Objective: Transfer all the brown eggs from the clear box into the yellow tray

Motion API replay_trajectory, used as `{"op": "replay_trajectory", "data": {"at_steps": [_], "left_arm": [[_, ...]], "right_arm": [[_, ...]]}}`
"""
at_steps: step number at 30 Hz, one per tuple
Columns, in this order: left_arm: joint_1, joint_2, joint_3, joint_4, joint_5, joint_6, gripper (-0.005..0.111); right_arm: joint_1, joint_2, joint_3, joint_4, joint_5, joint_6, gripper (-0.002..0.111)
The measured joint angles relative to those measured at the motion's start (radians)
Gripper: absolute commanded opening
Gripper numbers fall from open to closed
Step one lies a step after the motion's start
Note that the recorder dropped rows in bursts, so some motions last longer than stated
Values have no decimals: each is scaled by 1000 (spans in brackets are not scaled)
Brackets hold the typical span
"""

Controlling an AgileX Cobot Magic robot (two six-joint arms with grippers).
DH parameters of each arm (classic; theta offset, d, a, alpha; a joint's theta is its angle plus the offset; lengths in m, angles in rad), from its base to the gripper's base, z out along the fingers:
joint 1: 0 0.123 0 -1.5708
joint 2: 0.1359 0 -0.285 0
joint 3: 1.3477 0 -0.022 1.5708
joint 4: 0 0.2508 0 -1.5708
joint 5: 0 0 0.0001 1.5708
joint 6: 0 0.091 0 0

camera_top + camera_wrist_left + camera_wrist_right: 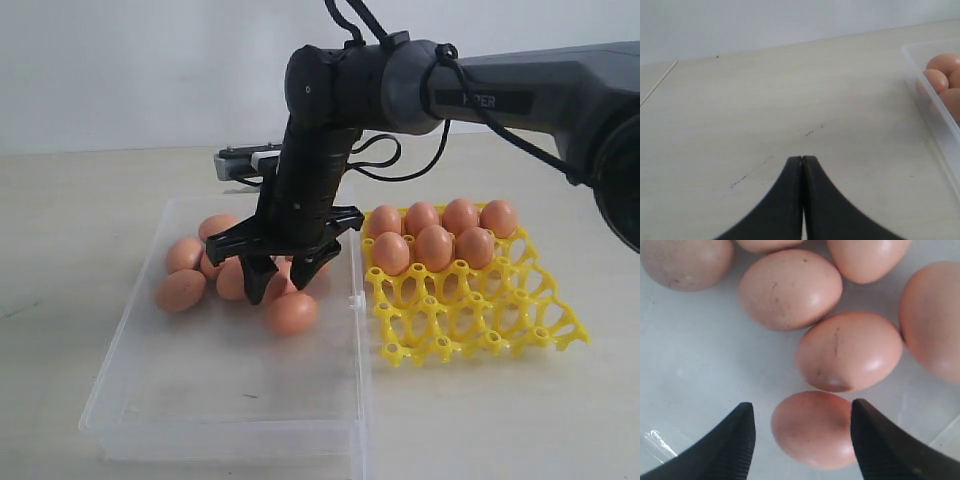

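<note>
Several brown eggs [181, 290] lie bunched at the far end of the clear box [220, 420]. Several more eggs [434, 247] sit in the back cups of the yellow tray [480, 320], just right of the box. My right gripper [283, 283] hangs open over the box, pointing down at the egg cluster. In the right wrist view, one egg [812, 430] lies on the box floor between the spread fingers of the right gripper [802, 407]. My left gripper [803, 159] is shut and empty over bare table, left of the box wall [935, 100].
The near half of the box floor holds no eggs. The front rows of tray cups stand empty. A small grey and white device [243, 163] is mounted on the right gripper. The right arm [520, 95] reaches in from the upper right.
</note>
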Motion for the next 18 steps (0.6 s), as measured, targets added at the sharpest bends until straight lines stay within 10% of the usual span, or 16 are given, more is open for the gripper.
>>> {"op": "replay_trajectory", "data": {"at_steps": [18], "left_arm": [[0, 0, 0, 0, 0, 0, 0]], "right_arm": [[0, 8, 0, -27, 50, 27, 56]]}}
